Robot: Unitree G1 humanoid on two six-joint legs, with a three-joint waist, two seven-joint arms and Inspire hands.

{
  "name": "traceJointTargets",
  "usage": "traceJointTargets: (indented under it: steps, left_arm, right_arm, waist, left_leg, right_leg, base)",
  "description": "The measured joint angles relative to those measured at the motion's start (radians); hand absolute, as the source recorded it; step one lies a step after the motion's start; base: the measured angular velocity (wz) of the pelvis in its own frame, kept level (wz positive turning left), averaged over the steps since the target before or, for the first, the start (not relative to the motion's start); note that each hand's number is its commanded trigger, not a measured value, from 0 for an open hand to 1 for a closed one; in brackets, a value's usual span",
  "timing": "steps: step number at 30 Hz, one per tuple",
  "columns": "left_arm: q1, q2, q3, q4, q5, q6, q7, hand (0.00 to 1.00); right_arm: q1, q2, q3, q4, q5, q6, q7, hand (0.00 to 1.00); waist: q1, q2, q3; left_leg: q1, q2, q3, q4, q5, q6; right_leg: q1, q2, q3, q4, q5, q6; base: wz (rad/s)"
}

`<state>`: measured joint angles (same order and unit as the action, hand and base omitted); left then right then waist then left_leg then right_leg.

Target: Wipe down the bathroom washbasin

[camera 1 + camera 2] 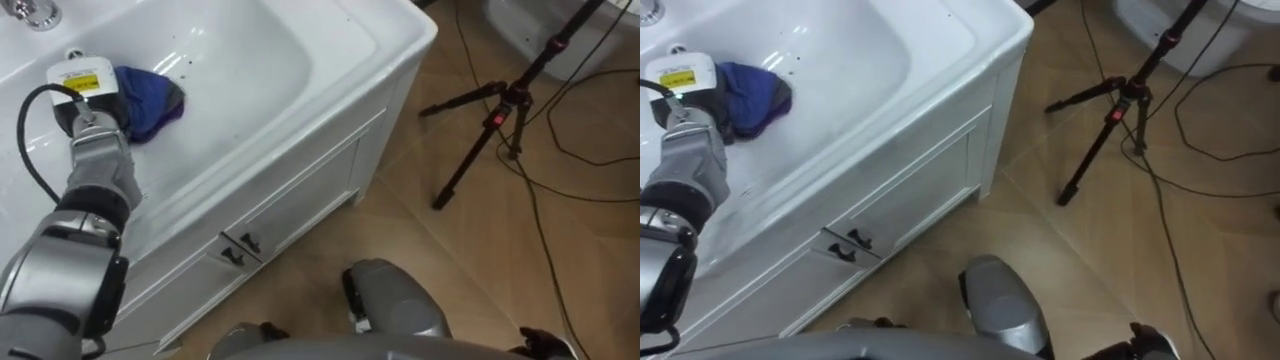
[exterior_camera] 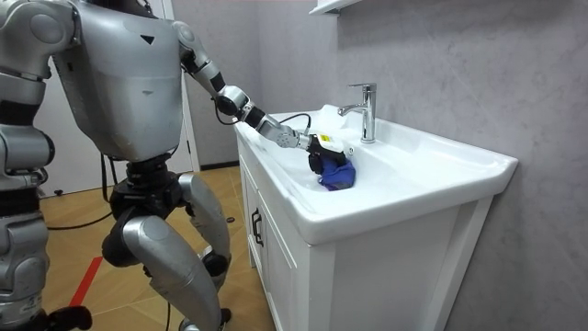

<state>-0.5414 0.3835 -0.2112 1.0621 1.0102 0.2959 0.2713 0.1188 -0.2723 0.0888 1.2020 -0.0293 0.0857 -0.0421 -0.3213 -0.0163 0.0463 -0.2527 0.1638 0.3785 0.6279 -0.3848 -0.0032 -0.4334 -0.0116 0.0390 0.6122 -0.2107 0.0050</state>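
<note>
1. Basin [image 1: 250, 55], upper left, holds the bunched blue cloth [image 1: 150, 100].
2. Left hand [image 1: 85, 92] sits on the cloth; grip I cannot tell.
3. Cloth looks soft, light; I'd press it from above.

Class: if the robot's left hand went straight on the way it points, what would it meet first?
The blue cloth, lying right against the left hand; beyond it probably the white floor of the basin, though depth is unclear.

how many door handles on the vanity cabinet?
2. Side by side where the cabinet doors meet, below the basin: left handle, right handle. Others may be out of sight.
</note>
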Motion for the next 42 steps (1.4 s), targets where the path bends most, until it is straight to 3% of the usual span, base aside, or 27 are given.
traceJointTargets:
  steps: [4,5,8,13,19,25,32,42]
  left_arm:
    - [-0.015,-0.018,0.001,-0.002,-0.028,0.0,0.015,1.0]
    - [-0.027,-0.024,0.0,-0.002,-0.038,0.0,0.022,1.0]
    - [-0.071,-0.063,-0.004,-0.002,-0.038,-0.018,0.038,1.0]
    - [-0.106,-0.048,-0.042,-0.001,-0.097,-0.029,0.087,1.0]
    - [-0.106,-0.043,-0.05,-0.001,-0.117,-0.031,0.109,1.0]
    - [-0.128,-0.048,-0.081,-0.001,-0.146,-0.035,0.115,1.0]
    - [-0.16,-0.054,-0.126,-0.001,-0.157,-0.037,0.115,1.0]
    - [-0.167,-0.046,-0.154,-0.002,-0.156,-0.086,0.114,1.0]
  right_arm:
    - [0.004,0.0,0.0,0.0,-0.012,0.001,0.0,0.0]
    - [0.004,0.0,0.0,-0.004,-0.014,0.0,0.0,0.0]
    - [0.007,0.0,0.0,-0.009,-0.017,0.003,-0.001,0.0]
    - [0.034,0.0,0.008,-0.048,-0.014,0.005,-0.008,0.0]
    - [0.037,-0.001,0.007,-0.043,-0.016,0.011,-0.01,0.0]
    - [0.037,-0.002,0.007,-0.036,-0.016,-0.003,-0.011,0.0]
    - [0.019,-0.003,0.007,-0.033,-0.014,-0.009,-0.011,0.0]
    - [0.008,-0.003,0.007,-0.022,-0.011,-0.023,0.003,0.0]
  waist:
    - [-0.023,0.001,0.0002]
    - [-0.032,0.008,-0.0041]
    - [-0.039,0.0,0.0015]
    - [-0.057,0.004,0.0067]
    - [-0.057,0.005,0.0057]
    - [-0.067,0.01,0.0121]
    - [-0.081,0.02,0.0113]
    - [-0.089,0.024,0.0107]
  left_leg:
    - [-0.005,0.001,0.002,0.017,-0.01,0.006]
    - [-0.004,0.006,0.007,0.021,-0.014,0.005]
    - [0.002,0.018,0.032,0.034,-0.023,0.006]
    - [0.002,0.035,0.059,0.051,-0.04,0.003]
    - [0.0,0.033,0.064,0.058,-0.045,0.002]
    - [-0.019,0.034,0.054,0.066,-0.048,0.008]
    - [-0.026,0.02,0.051,0.065,-0.048,0.017]
    - [-0.031,-0.003,0.049,0.058,-0.049,0.035]
  right_leg:
    - [-0.008,-0.004,0.0,0.019,-0.004,0.005]
    - [-0.009,-0.003,0.002,0.018,-0.004,0.005]
    - [-0.012,0.004,0.013,0.023,-0.002,0.006]
    - [-0.026,0.012,0.013,0.032,-0.001,0.005]
    - [-0.034,0.013,0.015,0.037,0.0,0.004]
    - [-0.039,0.007,0.012,0.041,0.001,0.011]
    - [-0.044,-0.015,-0.002,0.044,-0.001,0.017]
    - [-0.042,-0.037,-0.002,0.044,-0.004,0.036]
  base:
    - [-0.01]
    - [-0.09]
    - [-0.29]
    - [-0.21]
    - [-0.03]
    - [0.06]
    - [0.05]
    - [0.03]
